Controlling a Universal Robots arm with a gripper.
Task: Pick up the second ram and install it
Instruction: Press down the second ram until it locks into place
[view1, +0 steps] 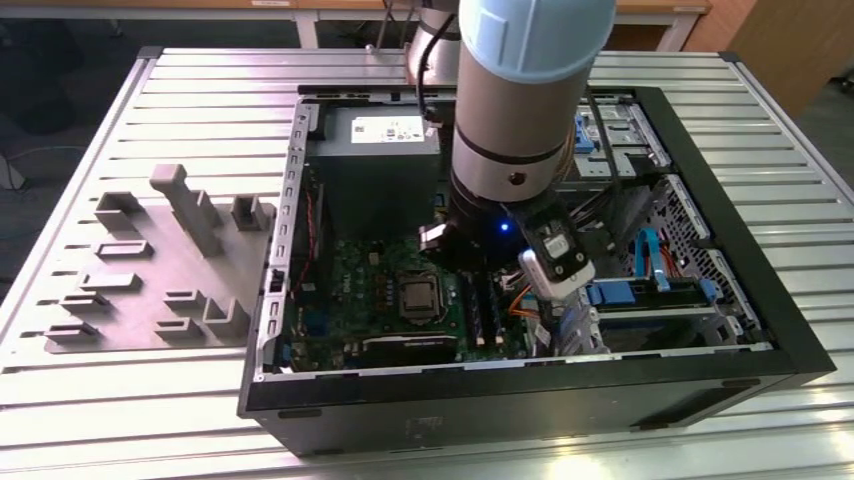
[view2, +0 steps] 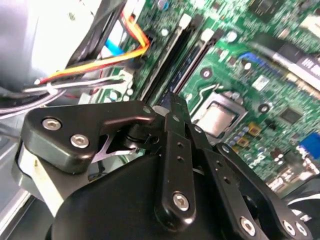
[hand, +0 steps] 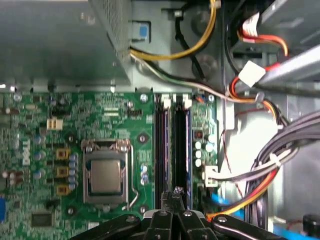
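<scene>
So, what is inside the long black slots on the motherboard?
In the first wrist view, the slots beside the processor socket look dark; a blue edge runs along one. The gripper covers their near ends, so I cannot tell whether a stick is seated.

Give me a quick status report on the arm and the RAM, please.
End effector shut, low over the motherboard, above the RAM slots. Blue second ram seated in its slot. Cable bundle alongside.

The arm (view1: 521, 120) is reaching steeply downward in the exterior view, wrist lowermost. In both wrist views the gripper (hand: 176, 192) is pointing down with its black fingers (view2: 176, 125) pressed together at the tips.
</scene>
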